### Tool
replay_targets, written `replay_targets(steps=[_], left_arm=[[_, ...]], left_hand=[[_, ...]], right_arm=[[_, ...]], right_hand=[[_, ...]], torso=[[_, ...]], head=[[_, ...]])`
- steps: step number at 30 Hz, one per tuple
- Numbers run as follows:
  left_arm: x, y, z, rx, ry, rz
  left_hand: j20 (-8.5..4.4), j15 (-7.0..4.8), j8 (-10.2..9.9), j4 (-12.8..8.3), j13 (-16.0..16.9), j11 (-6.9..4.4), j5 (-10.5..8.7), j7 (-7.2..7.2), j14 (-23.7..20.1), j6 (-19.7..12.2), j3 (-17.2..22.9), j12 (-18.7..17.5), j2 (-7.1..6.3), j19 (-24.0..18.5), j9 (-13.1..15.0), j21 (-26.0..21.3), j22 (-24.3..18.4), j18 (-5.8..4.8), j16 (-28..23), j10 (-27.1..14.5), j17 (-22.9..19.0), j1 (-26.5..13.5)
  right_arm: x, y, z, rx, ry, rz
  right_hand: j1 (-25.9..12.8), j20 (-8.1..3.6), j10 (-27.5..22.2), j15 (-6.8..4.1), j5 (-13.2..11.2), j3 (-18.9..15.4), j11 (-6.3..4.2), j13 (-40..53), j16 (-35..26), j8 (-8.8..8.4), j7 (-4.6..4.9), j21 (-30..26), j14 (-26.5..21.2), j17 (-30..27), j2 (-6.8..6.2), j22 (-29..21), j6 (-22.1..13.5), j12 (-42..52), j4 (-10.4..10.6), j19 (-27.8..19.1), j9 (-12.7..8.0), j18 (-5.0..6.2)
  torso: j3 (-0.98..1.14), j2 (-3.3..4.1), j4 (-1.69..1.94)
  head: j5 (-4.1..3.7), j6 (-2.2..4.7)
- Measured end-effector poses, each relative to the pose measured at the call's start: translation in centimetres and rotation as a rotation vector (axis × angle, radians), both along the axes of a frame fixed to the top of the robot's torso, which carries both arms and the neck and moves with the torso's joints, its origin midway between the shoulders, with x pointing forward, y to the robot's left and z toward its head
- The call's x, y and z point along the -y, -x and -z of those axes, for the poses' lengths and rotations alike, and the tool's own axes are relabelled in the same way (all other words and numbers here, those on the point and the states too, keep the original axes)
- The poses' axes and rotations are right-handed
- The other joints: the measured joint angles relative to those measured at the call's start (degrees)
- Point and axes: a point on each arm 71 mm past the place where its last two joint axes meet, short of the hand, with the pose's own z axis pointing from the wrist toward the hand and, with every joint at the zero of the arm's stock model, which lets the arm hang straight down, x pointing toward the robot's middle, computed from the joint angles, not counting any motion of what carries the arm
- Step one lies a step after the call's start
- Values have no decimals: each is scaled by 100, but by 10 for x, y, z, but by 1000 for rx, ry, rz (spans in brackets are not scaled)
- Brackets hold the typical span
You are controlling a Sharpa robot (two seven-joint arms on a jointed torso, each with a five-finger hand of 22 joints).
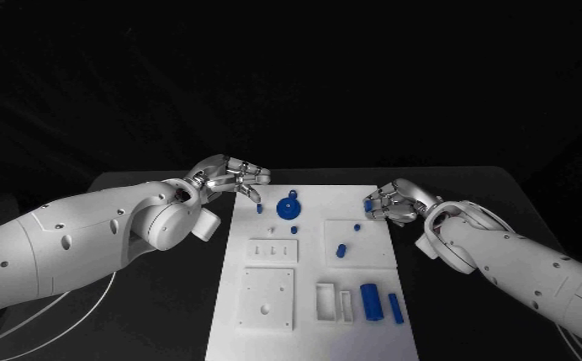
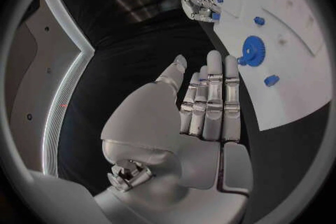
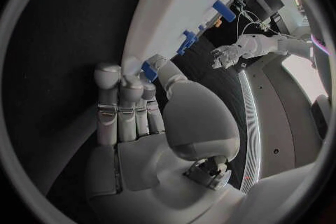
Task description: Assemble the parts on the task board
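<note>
The white task board [image 1: 309, 340] lies in the middle of the table. A blue gear [image 1: 288, 208] stands near its far edge, with a small blue peg [image 1: 260, 208] to its left. My left hand [image 1: 230, 177] hovers off the board's far left corner, fingers straight and holding nothing; the left wrist view shows the gear [image 2: 252, 50] just past its fingertips [image 2: 214, 61]. My right hand [image 1: 393, 203] is at the board's far right edge and pinches a small blue part [image 1: 368, 205] between thumb and finger, the same blue part [image 3: 148, 70] seen in the right wrist view.
More blue pieces [image 1: 341, 251] lie on the raised right plate, and two blue cylinders [image 1: 371, 302] lie at the near right. White blocks with slots [image 1: 273, 251] and a square plate [image 1: 268, 297] sit on the left half. The black table [image 1: 145, 327] surrounds the board.
</note>
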Motion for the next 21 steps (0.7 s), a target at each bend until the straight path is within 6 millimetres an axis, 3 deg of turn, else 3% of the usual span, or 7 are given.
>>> replay_targets(steps=[10,21], left_arm=[[0,0,0,-1,-2,0],[0,0,0,-2,-5,1]], left_hand=[[0,0,0,0,0,0,-1,0,0,0,0,0,0,0,0,0,0,0,0,0,0,0],[-13,22,0,-29,0,0,-1,0,-22,0,29,0,0,-12,0,44,12,0,0,0,0,0]], right_arm=[[1,1,2,9,-4,7],[0,2,3,26,-12,18]], right_hand=[[-14,0,-17,0,-633,535,16,1,23,-33,-107,27,0,11,44,0,413,18,27,0,13,0],[-30,-2,17,-35,-782,639,-17,12,46,-38,-156,82,35,43,43,-1,622,22,110,2,20,0]], torso=[[1,1,-3],[2,2,-8]], head=[[19,20],[23,15]])
